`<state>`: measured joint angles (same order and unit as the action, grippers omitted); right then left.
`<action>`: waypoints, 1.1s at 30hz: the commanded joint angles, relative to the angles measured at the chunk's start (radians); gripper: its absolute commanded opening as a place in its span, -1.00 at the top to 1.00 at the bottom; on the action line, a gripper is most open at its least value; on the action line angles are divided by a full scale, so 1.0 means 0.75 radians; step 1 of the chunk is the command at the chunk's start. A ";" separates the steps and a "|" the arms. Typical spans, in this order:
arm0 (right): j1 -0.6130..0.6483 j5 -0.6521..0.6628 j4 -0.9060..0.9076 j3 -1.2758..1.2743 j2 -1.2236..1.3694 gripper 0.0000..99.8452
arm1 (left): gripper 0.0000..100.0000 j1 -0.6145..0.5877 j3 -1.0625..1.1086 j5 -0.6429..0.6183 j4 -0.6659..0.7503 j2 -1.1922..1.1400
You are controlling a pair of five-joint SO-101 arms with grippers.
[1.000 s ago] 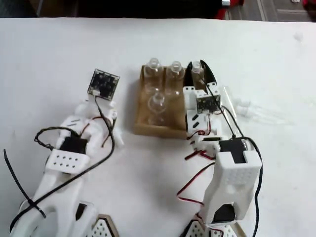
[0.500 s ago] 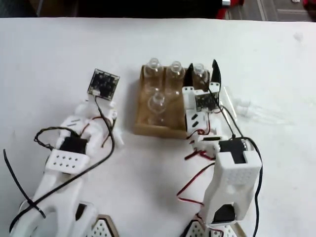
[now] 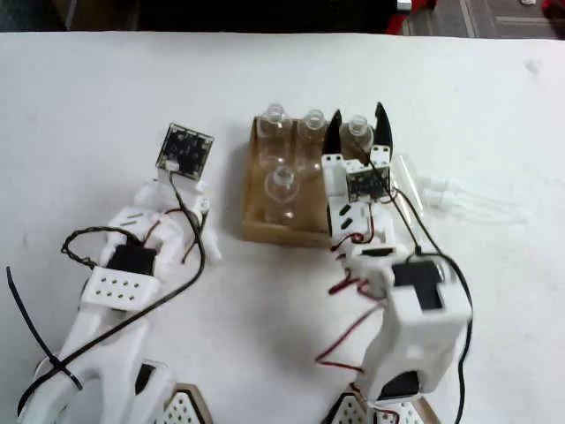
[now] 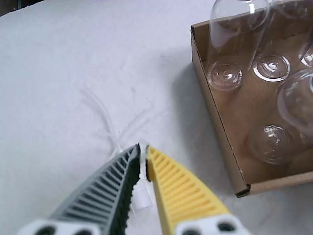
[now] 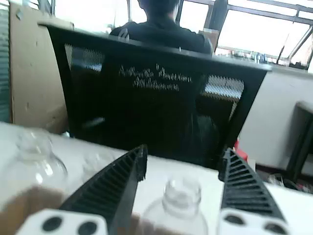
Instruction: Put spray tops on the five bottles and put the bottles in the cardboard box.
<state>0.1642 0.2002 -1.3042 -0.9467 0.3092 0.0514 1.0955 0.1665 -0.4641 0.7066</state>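
Since a second ago the right gripper (image 3: 357, 117) has spread its black jaws wide and let go of a bottle (image 3: 357, 134). That bottle now stands free between them, at the right end of the back row in the box (image 3: 265, 231). At far left, the left gripper (image 4: 143, 148) sits low over the white table (image 3: 106, 88). Its grey and yellow fingers are almost closed, holding nothing, above clear spray tops (image 4: 140, 199) whose thin tubes trail across the table. Just right of it, the cardboard box holds three more bottles (image 3: 274, 119) upright, two at the back and one in front. Every neck in view is open, so capping looks not yet begun. Right of the box, loose tops (image 3: 441, 193) lie on the table, near the right arm, likely for easy picking.
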 commanded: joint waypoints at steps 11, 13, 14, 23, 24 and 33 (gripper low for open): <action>-0.101 -0.018 0.977 -0.200 -1.349 0.58 | 0.95 0.007 -0.010 0.016 0.027 0.050; -0.146 -0.127 1.210 -0.194 -1.529 0.58 | 0.95 0.007 -0.010 0.016 0.027 0.050; -0.165 -0.170 1.333 -0.192 -1.613 0.58 | 0.95 0.007 -0.010 0.016 0.027 0.050; -0.371 0.143 2.333 0.006 -2.041 0.58 | 0.95 0.007 -0.010 0.016 0.027 0.044; -0.406 0.219 2.366 0.006 -2.055 0.58 | 0.95 0.007 -0.010 0.016 0.027 0.044; -0.844 0.843 2.552 0.006 -2.213 0.58 | 0.95 0.005 -0.010 0.016 0.027 0.044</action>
<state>-0.3237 0.6544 0.5723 -0.9912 -1.2881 0.0514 1.0955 0.1665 -0.4641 0.7066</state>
